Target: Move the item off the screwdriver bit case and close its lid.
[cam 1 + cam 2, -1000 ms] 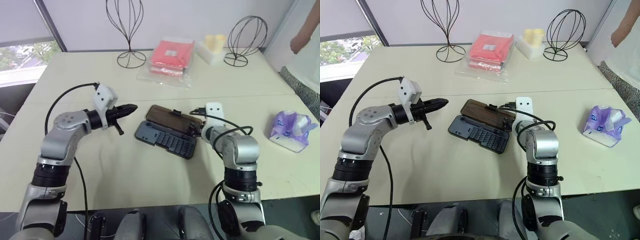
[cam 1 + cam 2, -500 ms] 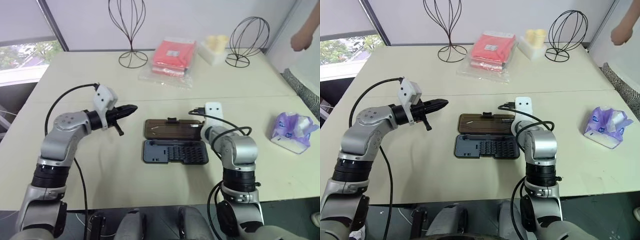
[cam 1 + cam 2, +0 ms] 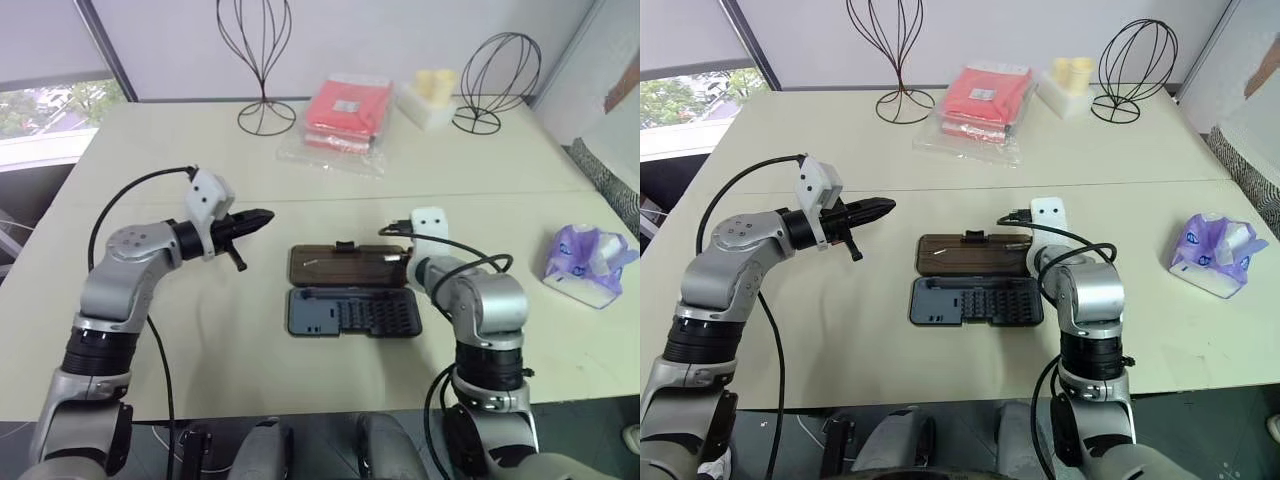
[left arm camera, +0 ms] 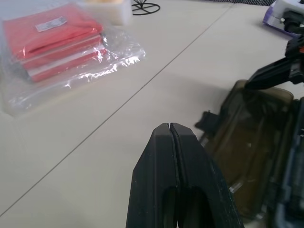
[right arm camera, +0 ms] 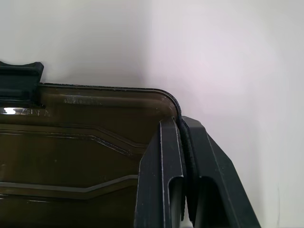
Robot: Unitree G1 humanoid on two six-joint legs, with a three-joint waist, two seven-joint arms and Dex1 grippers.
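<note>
Left eye view: case (image 3: 353,298) swung square since earlier; right pincer (image 5: 181,124) clamps lid (image 3: 348,267).

Cream table (image 3: 330,190) runs back to a pale wall (image 3: 400,40), daylight in the window (image 3: 50,110) at left.

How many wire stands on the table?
2. A tall narrow wire stand at the table's far edge, left of the red packets; a rounder wire stand at the far right, beside the white box.
</note>
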